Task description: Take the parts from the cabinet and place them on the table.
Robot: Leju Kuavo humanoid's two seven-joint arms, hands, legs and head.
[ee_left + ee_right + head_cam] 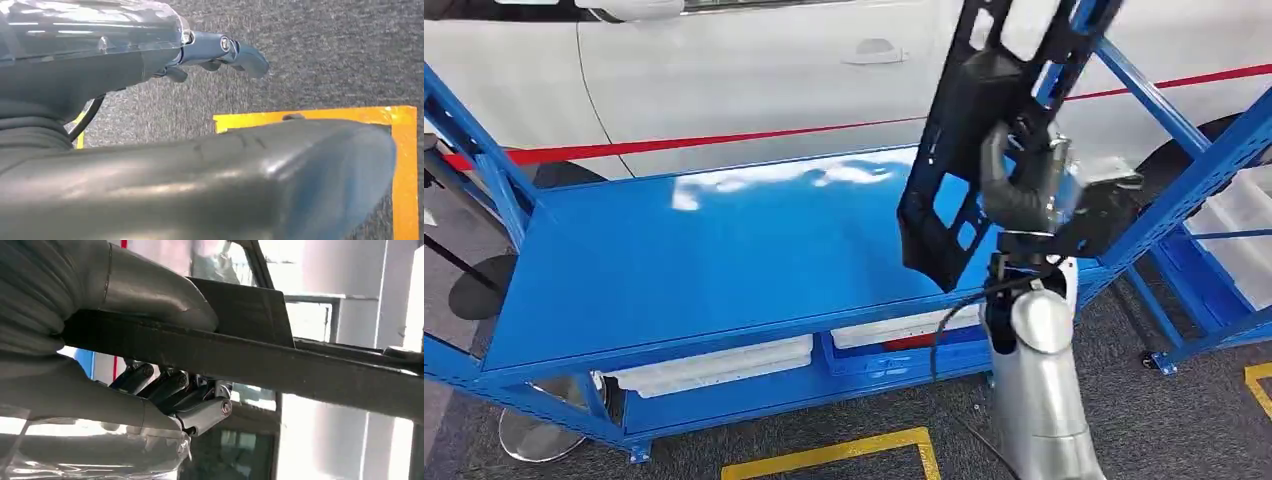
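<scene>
Bins [714, 365] under shelf, contents unclear

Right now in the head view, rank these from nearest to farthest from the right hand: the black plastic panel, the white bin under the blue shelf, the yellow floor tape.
1. Black plastic panel: gripped by the right hand, above the shelf's right end.
2. White bin: under the blue shelf, just below-left of the hand.
3. Yellow floor tape: on the carpet, toward the robot, farthest.
</scene>
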